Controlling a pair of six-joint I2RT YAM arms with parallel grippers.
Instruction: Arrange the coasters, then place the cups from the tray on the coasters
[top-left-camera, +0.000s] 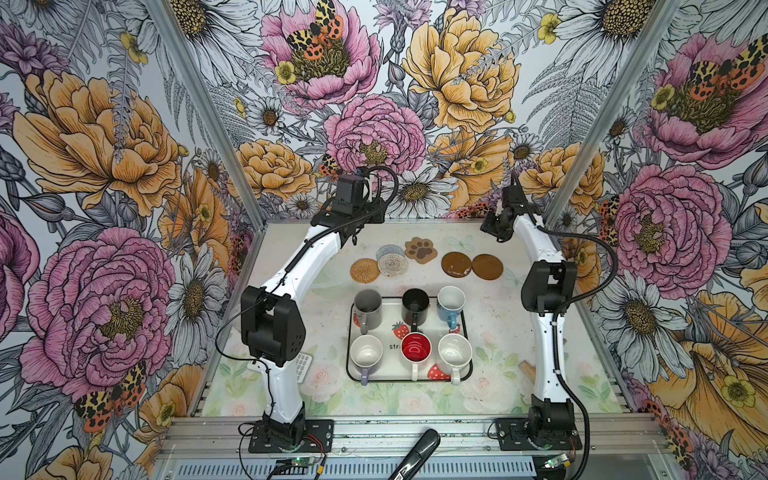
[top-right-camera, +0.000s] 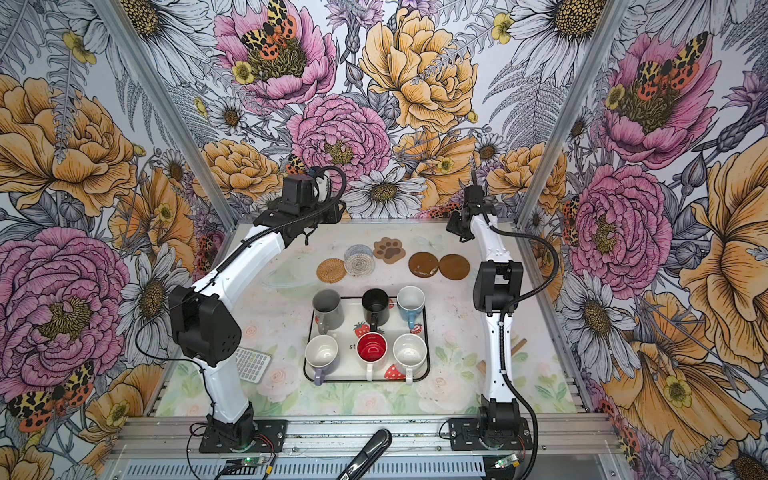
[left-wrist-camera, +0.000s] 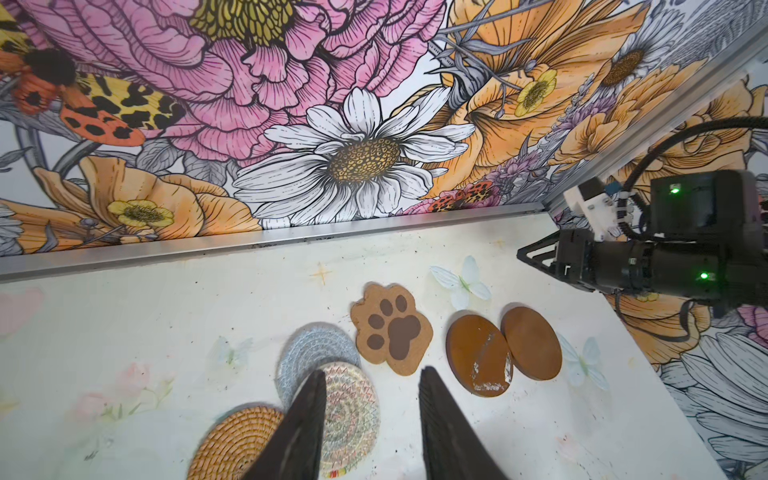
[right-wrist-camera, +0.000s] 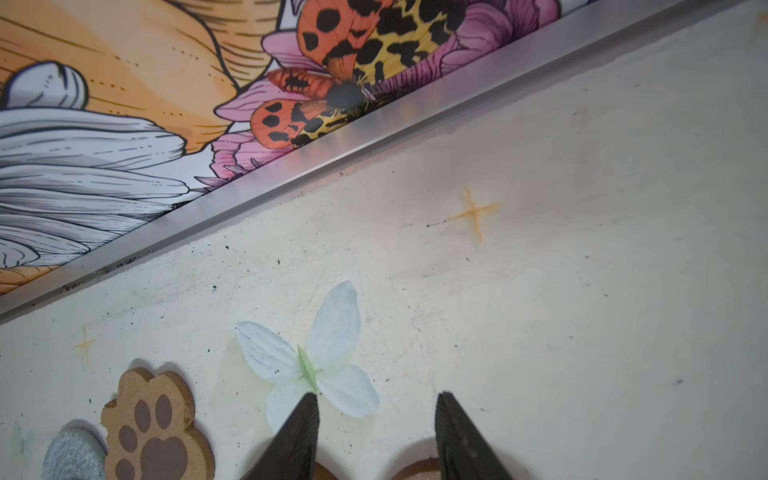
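Top views both show the tray (top-left-camera: 390, 316) at mid-table carrying all six cups (top-left-camera: 417, 348), so none has been placed yet. Beyond it the coasters (top-left-camera: 365, 270) lie in a loose row, and I judge the arranging unfinished. The white woven coaster (left-wrist-camera: 353, 407) overlaps the grey-blue coaster (left-wrist-camera: 307, 349) and touches the rattan coaster (left-wrist-camera: 237, 440). The two brown discs (left-wrist-camera: 478, 353) overlap at their edges, and only the paw coaster (left-wrist-camera: 392, 328) lies on its own.

The left gripper (left-wrist-camera: 371, 372) hovers over the white woven coaster, jaws partly apart and empty. The right gripper (right-wrist-camera: 377, 395) hangs over the discs, jaws also apart, holding nothing.

Around them are a black handle (top-left-camera: 419, 451) on the front rail, a white keypad (top-right-camera: 252, 365) by the left arm and a wooden piece (top-left-camera: 527, 368) by the right arm — all off the path. The back-row cups stand between the front row and the coasters.
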